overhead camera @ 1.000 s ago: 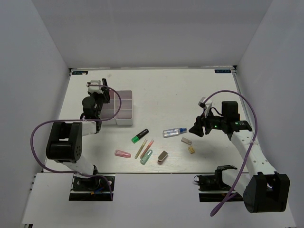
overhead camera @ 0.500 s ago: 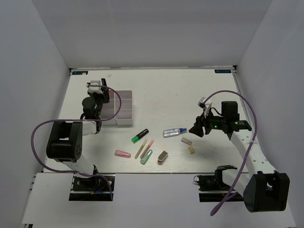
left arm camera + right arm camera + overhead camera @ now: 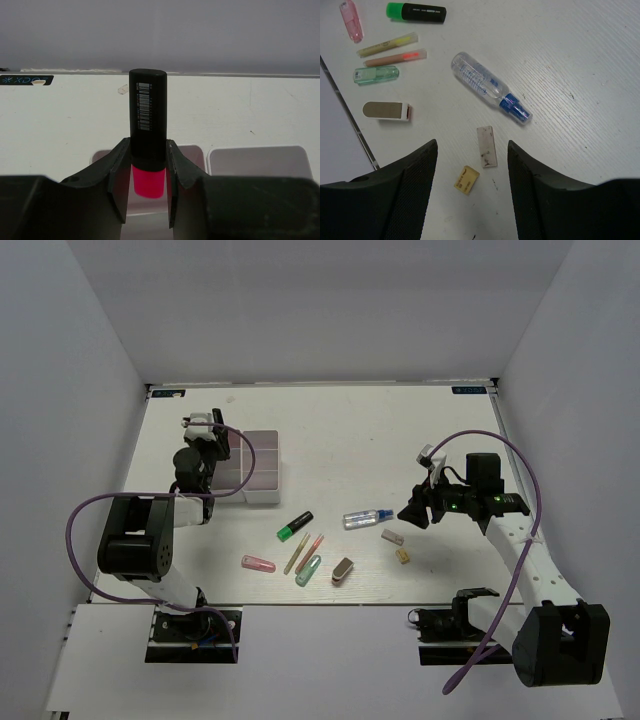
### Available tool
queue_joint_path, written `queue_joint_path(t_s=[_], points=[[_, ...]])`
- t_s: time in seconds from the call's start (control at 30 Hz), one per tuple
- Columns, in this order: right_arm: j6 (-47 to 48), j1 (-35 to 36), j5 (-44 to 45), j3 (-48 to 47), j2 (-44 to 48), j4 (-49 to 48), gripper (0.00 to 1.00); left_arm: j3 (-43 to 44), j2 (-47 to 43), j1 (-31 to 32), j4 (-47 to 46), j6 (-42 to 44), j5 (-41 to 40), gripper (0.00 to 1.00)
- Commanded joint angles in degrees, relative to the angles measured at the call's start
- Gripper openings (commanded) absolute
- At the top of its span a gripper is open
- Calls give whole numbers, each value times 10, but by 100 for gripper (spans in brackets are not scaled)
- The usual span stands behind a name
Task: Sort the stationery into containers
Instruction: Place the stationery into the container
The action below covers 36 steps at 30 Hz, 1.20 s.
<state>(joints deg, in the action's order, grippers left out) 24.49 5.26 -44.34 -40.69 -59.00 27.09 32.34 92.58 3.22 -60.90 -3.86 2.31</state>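
Observation:
My left gripper [image 3: 148, 146] is shut on a black highlighter with a pink end [image 3: 148, 107], held upright above the white containers [image 3: 260, 149]. From above, the left gripper [image 3: 203, 428] hangs over the containers' [image 3: 262, 472] far left edge. My right gripper [image 3: 472, 145] stands open over a grey block [image 3: 486, 146] and a tan block [image 3: 467, 180], touching neither. Loose stationery lies beyond: clear blue-capped bottle [image 3: 487, 85], green highlighter [image 3: 417, 12], yellow pen [image 3: 387, 44], pink pen [image 3: 395, 57], teal tube [image 3: 376, 74], pink capsule [image 3: 351, 20].
A small white-and-tan capped piece [image 3: 386, 110] lies left of the blocks, close to the table's near edge [image 3: 300, 602]. White walls enclose the table on three sides. The right gripper [image 3: 412, 512] hovers right of the bottle [image 3: 367, 518].
The left gripper has shifted very slightly over the box with the highlighter in it. The right arm and the loose items have not moved.

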Motion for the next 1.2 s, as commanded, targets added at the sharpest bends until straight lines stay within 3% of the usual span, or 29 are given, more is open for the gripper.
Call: queue_joint_path(t_s=[0.0,0.17,0.27,0.37,0.43,0.53,0.97,1.13,1.17], points=[[10,-1,-15,-10,-1,8,61,-4,3,2,-19,3,-6,0],[10,-2,-13,-11,0,5,61,-4,4,4,-21,3,-8,0],[9,-2,-13,-11,-1,6,61,-10,2,4,-19,3,-8,11],[10,-2,-13,-11,2,4,61,-17,-2,3,-20,3,-8,14],[10,-1,-12,-11,1,7,61,-23,-7,3,-23,3,-12,26],[9,-2,-12,-11,3,9,62,-25,-16,3,-18,3,-12,31],[12,-4,-15,-12,9,11,62,-14,-79,9,39,11,-20,72],[13,-2,-17,-11,13,12,62,-5,-120,17,82,11,-41,73],[13,-1,-17,-11,15,13,62,1,-147,20,97,10,-49,68]])
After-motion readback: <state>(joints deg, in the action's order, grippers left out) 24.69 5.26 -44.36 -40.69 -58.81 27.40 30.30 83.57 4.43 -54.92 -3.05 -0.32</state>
